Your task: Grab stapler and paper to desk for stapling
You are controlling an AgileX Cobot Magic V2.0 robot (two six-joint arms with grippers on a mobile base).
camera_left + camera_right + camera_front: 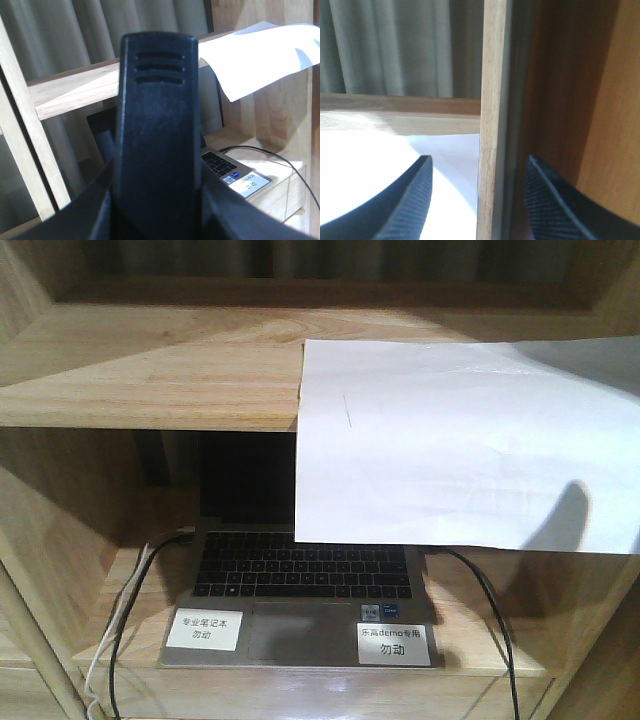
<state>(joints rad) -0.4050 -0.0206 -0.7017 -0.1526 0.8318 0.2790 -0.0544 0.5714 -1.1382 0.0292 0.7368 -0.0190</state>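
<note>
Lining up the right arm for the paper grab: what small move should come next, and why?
Probably shift the right gripper sideways toward the paper. Its open fingers currently straddle the shelf upright, so closing here would likely pinch wood, not the sheet.

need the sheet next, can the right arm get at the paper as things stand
Probably, with a small shift: the right gripper is open, but the shelf upright shows between its fingers; the paper lies just beside it.
</note>
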